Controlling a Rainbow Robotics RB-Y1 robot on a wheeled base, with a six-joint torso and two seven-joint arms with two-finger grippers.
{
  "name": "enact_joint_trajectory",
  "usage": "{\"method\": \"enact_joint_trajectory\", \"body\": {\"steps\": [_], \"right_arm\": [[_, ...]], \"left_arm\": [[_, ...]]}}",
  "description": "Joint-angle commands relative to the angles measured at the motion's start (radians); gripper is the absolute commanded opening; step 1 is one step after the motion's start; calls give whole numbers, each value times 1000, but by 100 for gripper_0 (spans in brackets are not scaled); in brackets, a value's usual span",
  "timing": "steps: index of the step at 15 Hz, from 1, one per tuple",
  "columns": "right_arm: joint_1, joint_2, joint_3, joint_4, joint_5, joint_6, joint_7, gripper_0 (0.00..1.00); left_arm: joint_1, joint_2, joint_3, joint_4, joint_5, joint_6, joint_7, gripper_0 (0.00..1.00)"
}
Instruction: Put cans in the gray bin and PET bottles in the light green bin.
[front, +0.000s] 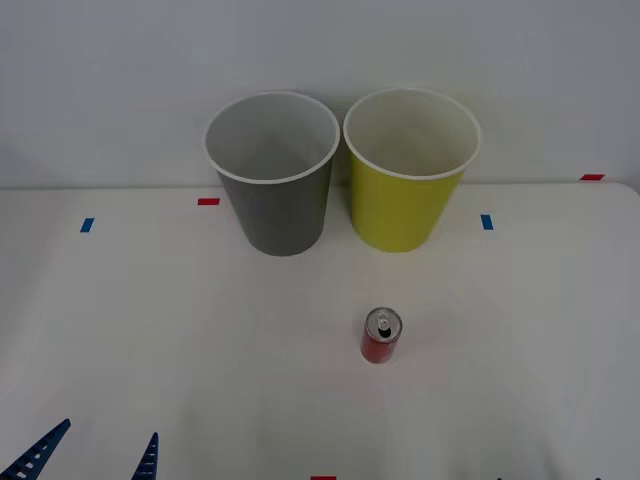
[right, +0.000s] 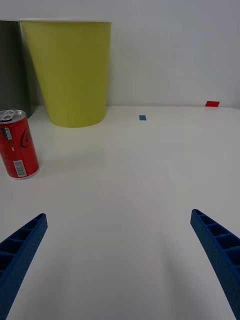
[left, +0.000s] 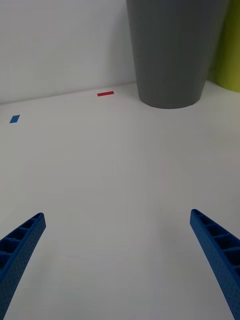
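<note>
Red can (front: 381, 336) stands upright, centre-right of the front view, below the gray bin (front: 272, 175) and light green bin (front: 410, 170). Both grippers wait spread and empty: left gripper (front: 92, 450) lower left, right gripper (right: 120, 260) seemingly nearer, can toward its left finger.

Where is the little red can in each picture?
Front view: the red can stands upright on the white table, in front of the gap between the gray bin and the light green bin, nearer the green one.
Right wrist view: the can stands at the picture's edge, with the green bin behind it.
Left wrist view: the can is not in it.
Shared landmark: the light green bin.
</note>
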Motion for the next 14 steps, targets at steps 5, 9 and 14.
{"method": "enact_joint_trajectory", "body": {"steps": [5,9,14], "right_arm": [[0,0,0,0,0,0,0,100],[0,0,0,0,0,0,0,100],[0,0,0,0,0,0,0,100]], "left_arm": [[0,0,0,0,0,0,0,100],[0,0,0,0,0,0,0,100],[0,0,0,0,0,0,0,100]]}}
